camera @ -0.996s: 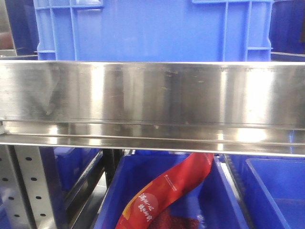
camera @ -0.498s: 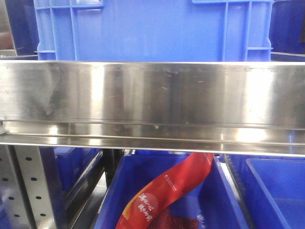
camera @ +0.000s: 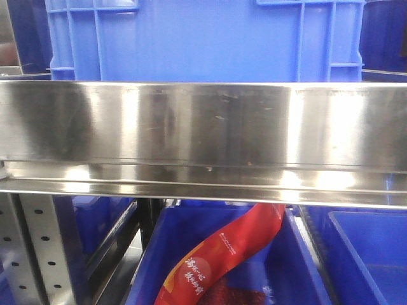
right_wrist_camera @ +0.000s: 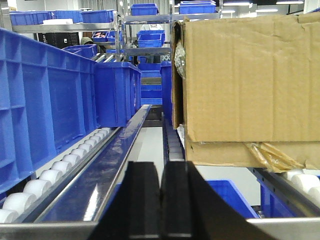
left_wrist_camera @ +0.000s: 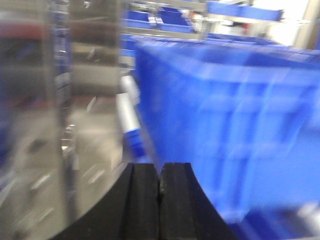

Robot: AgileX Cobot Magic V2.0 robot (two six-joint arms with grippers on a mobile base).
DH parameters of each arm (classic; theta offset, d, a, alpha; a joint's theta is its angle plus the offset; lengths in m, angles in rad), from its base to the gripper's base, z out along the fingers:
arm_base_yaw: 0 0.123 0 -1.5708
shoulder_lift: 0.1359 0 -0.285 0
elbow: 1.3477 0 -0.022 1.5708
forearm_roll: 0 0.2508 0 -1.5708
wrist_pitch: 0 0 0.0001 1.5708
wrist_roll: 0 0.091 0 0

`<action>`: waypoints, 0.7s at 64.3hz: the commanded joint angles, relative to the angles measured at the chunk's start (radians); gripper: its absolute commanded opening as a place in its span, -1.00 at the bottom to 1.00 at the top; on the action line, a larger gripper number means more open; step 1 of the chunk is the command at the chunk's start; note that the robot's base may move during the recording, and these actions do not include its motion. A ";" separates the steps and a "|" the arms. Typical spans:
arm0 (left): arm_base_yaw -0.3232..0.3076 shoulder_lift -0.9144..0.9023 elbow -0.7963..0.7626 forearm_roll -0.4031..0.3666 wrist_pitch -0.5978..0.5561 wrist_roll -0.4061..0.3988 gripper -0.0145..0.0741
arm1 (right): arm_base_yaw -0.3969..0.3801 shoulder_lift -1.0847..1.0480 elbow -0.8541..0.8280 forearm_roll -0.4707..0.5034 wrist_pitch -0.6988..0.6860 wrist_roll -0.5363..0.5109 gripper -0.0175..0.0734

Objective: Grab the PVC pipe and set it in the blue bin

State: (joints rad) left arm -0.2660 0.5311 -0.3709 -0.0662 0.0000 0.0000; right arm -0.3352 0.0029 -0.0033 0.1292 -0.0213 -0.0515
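The PVC pipe is not in view in any frame. A large blue bin (camera: 203,38) stands on the steel shelf rail (camera: 203,127) in the front view, and more blue bins (camera: 222,260) sit below it. In the blurred left wrist view my left gripper (left_wrist_camera: 160,172) is shut and empty, close beside a big blue bin (left_wrist_camera: 225,125). In the right wrist view my right gripper (right_wrist_camera: 161,172) is shut and empty, pointing down a roller lane between a blue bin (right_wrist_camera: 45,95) and a cardboard box (right_wrist_camera: 250,80).
A red snack bag (camera: 222,254) lies in the lower middle bin. White rollers (right_wrist_camera: 45,177) line the left lane. A perforated steel upright (camera: 38,248) stands at the lower left. Further blue bins (right_wrist_camera: 145,10) fill shelves in the distance.
The front view stays the same apart from shifting reflections on the steel rail. No gripper shows in it.
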 commanded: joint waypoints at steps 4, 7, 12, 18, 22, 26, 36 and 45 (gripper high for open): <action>0.078 -0.137 0.127 0.066 -0.019 0.000 -0.92 | -0.004 -0.003 0.003 -0.004 -0.020 0.000 -0.98; 0.109 -0.188 0.164 0.087 -0.019 0.000 -0.92 | -0.004 -0.003 0.003 -0.004 -0.020 0.000 -0.98; 0.145 -0.258 0.221 0.101 -0.019 0.000 -0.92 | -0.004 -0.003 0.003 -0.004 -0.020 0.000 -0.98; 0.183 -0.348 0.293 0.101 -0.019 0.000 -0.92 | -0.004 -0.003 0.003 -0.004 -0.020 0.000 -0.98; 0.204 -0.415 0.333 0.101 -0.019 0.000 -0.92 | -0.004 -0.003 0.003 -0.004 -0.020 0.000 -0.98; 0.214 -0.483 0.371 0.101 -0.021 0.000 -0.92 | -0.004 -0.003 0.003 -0.004 -0.020 0.000 -0.98; 0.214 -0.531 0.371 0.099 0.027 0.000 -0.92 | -0.004 -0.003 0.003 -0.004 -0.020 0.000 -0.98; 0.214 -0.531 0.371 0.097 0.009 0.000 -0.92 | -0.004 -0.003 0.003 -0.004 -0.020 0.000 -0.98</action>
State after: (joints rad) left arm -0.0577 0.0057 0.0011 0.0328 0.0289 0.0000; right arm -0.3352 0.0029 -0.0016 0.1292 -0.0217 -0.0515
